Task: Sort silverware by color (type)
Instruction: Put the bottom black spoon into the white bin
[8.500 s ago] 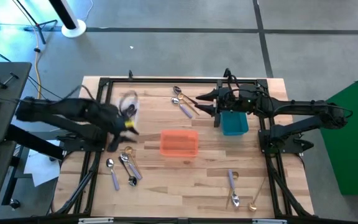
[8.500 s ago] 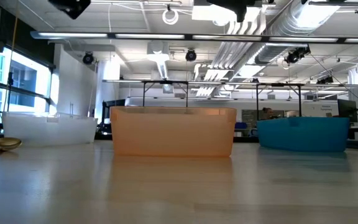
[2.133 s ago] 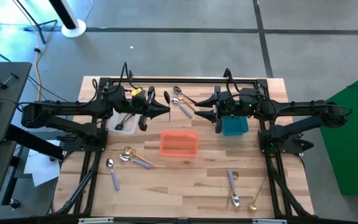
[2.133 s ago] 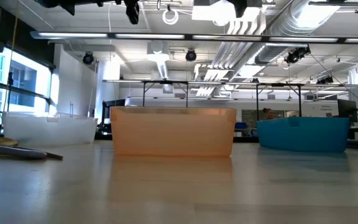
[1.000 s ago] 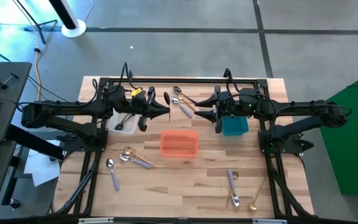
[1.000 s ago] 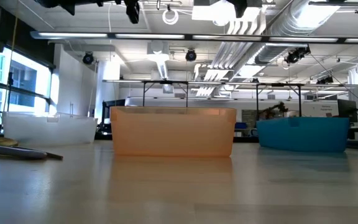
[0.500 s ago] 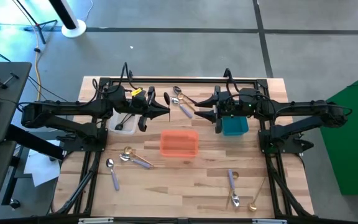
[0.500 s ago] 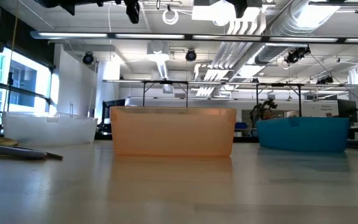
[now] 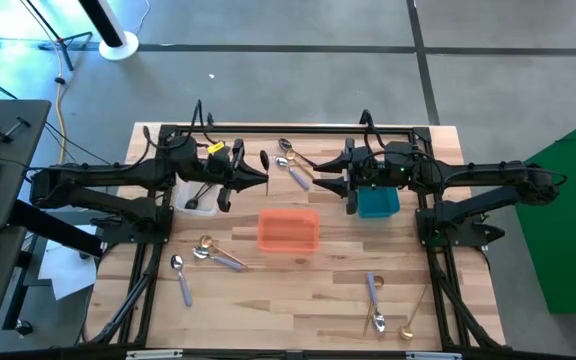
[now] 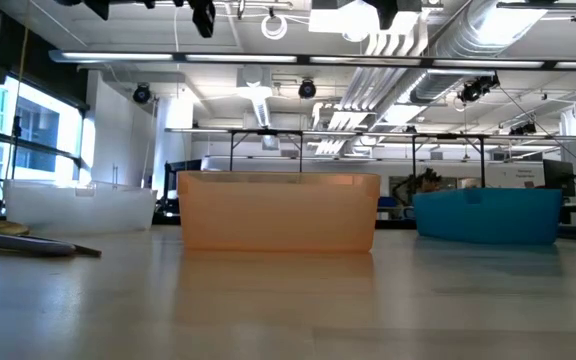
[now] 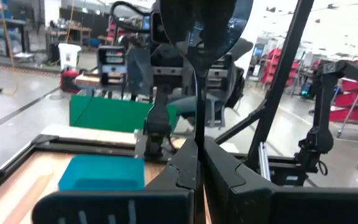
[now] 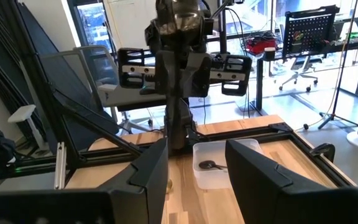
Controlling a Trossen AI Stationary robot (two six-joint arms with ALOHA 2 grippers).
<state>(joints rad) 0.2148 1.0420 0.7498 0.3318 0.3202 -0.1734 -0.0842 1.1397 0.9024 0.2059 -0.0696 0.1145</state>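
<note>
The left hand is raised above the counter, its fingers pressed together on the thin handle of a black spoon, whose glossy bowl stands up past the fingertips in the left wrist view. It hangs between the clear bin and the right hand, above and behind the orange bin. The right hand hovers opposite it with its fingers spread apart and nothing between them, just beside the teal bin. Two black spoons lie inside the clear bin. On the counter between the two hands lie a black spoon, a gold spoon and a lavender-handled spoon. Near the front left lie a gold spoon, a lavender-handled spoon touching it, and another just beside them. Near the front right lie a lavender-handled spoon and a gold spoon.
</note>
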